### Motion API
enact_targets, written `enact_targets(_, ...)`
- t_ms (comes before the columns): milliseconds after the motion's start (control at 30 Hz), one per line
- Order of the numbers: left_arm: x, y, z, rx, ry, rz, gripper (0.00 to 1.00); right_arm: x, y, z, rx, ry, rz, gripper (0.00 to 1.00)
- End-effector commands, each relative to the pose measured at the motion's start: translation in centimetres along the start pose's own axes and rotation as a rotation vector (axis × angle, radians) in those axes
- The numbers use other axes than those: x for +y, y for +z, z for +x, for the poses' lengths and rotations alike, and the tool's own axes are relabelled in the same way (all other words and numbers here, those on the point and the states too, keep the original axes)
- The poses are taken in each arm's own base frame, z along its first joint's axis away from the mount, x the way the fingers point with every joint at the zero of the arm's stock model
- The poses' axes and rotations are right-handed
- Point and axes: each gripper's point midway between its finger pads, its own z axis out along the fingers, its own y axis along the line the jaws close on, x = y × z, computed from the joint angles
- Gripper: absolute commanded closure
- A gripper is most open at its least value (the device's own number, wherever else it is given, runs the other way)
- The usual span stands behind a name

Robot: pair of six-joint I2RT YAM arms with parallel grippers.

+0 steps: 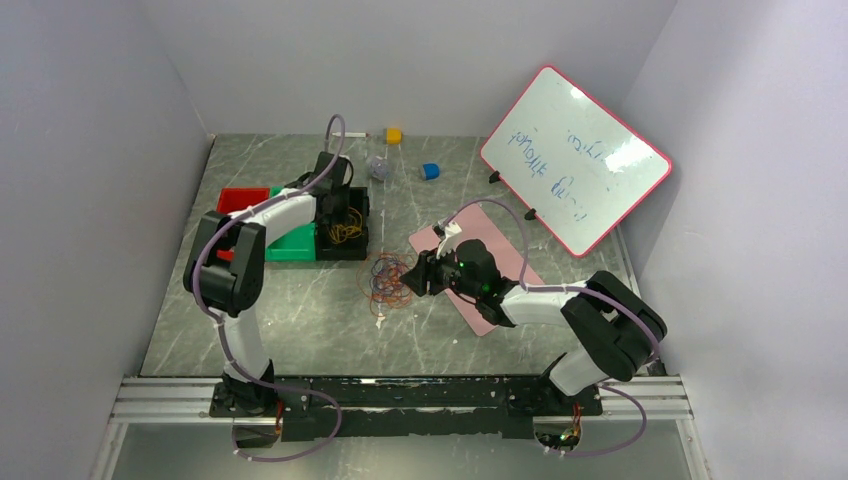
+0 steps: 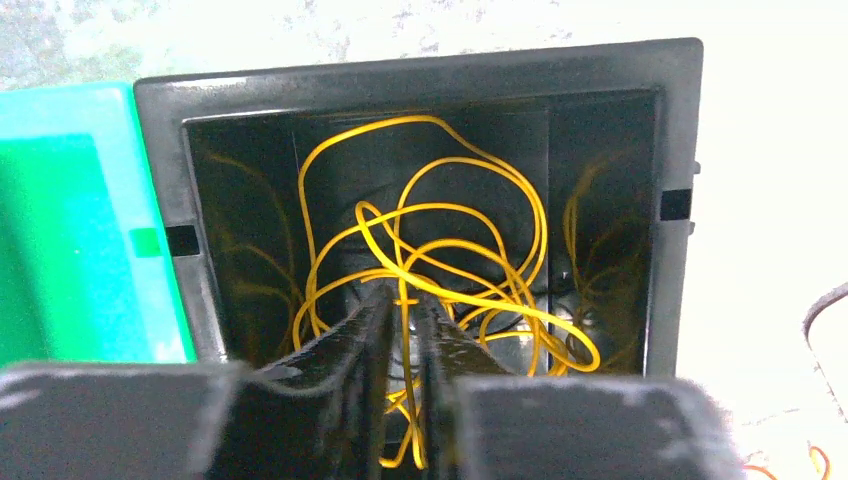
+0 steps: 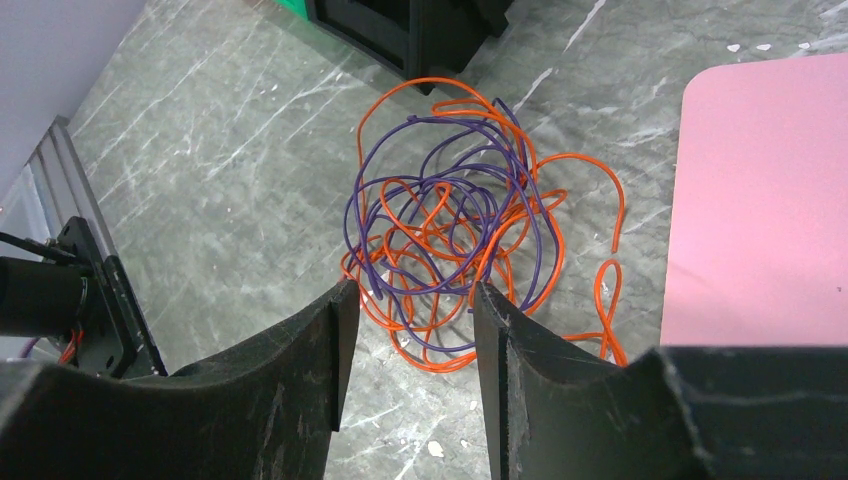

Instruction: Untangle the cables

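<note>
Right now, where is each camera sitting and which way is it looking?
Top camera: high behind the robot, looking down on the table; left arm and right arm show.
Left wrist camera: on the left gripper, looking into the black bin at the yellow cable; its nearly closed fingers show.
Right wrist camera: on the right gripper, facing the orange and purple tangle; its open fingers show.
Shared: top and right wrist both show the tangle.

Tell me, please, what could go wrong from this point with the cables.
1. Yellow cable strands run between the left gripper's nearly closed fingers inside the black bin; withdrawing could drag the coil out.
2. The orange cable and purple cable are interwoven; the right gripper, open and facing them, might pinch both and tighten the knot.
</note>
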Motion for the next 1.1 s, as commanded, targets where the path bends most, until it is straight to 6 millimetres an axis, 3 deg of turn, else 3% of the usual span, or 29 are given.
enact_targets(0, -0.4, -2.7, -4.2, -0.116, -0.021, 0.033, 0.73, 0.3, -0.3, -0.4, -0.018, -0.008, -0.003, 0.50)
enact_targets(67, -0.2, -4.3, -5.5, -0.162, -0.031, 0.031, 0.57, 0.2, -0.5, -0.7, -0.029, -0.013, 0.006, 0.50)
enact_targets(167, 0.0, -6.7, -6.8, -0.218, -0.044, 0.037, 0.43, -0.4, -1.2, -1.5, -0.073, -0.012, 0.050, 0.50)
enact_targets(333, -0.2, -10.7, -8.4, -0.316, -0.062, 0.085, 0.34, -1.8, -2.8, -2.8, -0.160, 0.005, 0.148, 0.46)
enact_targets(467, -0.2, -13.4, -8.1, -0.352, -0.063, 0.126, 0.31, -2.6, -3.7, -3.6, -0.187, 0.005, 0.217, 0.43)
enact_targets(667, -1.8, -16.1, -4.2, -0.337, -0.088, 0.245, 0.31, -4.4, -3.8, -2.0, -0.065, 0.005, 0.330, 0.41)
enact_targets(800, -3.1, -16.6, -0.1, -0.280, -0.137, 0.313, 0.33, -5.9, -4.0, -1.1, 0.010, -0.004, 0.417, 0.40)
enact_targets(1067, -4.0, -17.9, 4.8, -0.267, -0.201, 0.419, 0.35, -7.5, -2.5, 0.1, 0.119, -0.007, 0.369, 0.45)
